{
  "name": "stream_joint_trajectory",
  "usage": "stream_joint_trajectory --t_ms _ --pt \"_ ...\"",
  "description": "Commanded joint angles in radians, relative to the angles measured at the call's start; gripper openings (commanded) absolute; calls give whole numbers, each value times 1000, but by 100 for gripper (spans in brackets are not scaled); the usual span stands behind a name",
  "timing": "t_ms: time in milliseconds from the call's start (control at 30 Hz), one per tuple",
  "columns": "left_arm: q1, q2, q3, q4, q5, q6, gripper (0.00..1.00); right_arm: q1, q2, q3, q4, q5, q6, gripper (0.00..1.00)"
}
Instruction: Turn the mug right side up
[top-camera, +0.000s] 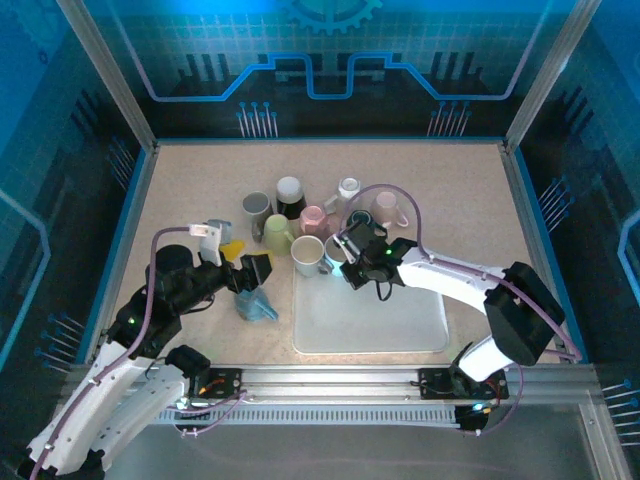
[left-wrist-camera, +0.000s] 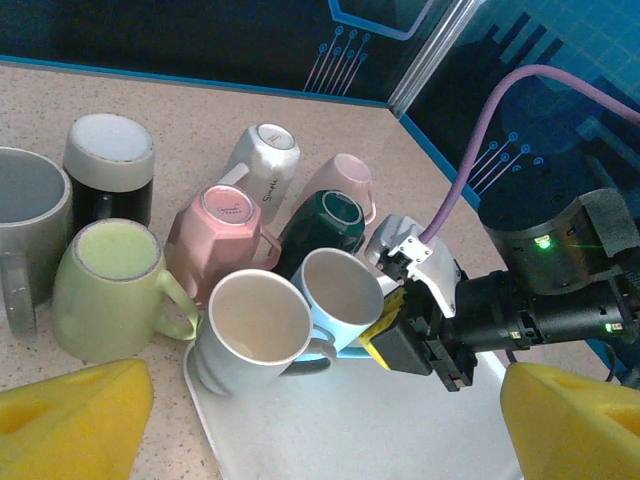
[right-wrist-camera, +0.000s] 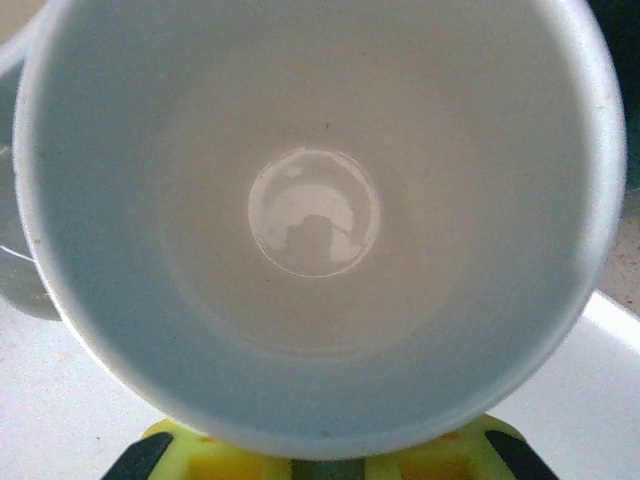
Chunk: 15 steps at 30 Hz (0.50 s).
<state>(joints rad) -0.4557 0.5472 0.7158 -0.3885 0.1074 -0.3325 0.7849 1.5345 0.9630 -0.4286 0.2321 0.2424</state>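
Light-blue mug (left-wrist-camera: 345, 290) is being gripped by the right gripper (left-wrist-camera: 388, 338), jaws being clamped shut on its rim wall at the right-arm side, at the tray's (top-camera: 380, 320) far-left corner. It is being shown mouth-up, slightly tilted, with a pale inside and glossy bottom. White mug (left-wrist-camera: 250, 330) is being pressed against its left; dark-green mug (left-wrist-camera: 325, 225) and pink mug (left-wrist-camera: 225, 225) are crowding behind. Left gripper (top-camera: 245, 262) is being held wide open, empty.

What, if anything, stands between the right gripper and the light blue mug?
Nothing visible does. The right gripper is shut on the light blue mug. A white mug stands close beside it, not between them.
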Motion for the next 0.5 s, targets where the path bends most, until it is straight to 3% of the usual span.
stream_joint_trajectory --t_ms 0,233,467 --pt "-6 -10 10 -4 -24 29 90 8 47 11 34 30 23 6" --pt "-5 -7 10 -5 -28 27 91 26 -11 -31 58 41 42 22" --pt "-8 9 12 -9 -48 13 91 29 -92 -73 56 72 48 46"
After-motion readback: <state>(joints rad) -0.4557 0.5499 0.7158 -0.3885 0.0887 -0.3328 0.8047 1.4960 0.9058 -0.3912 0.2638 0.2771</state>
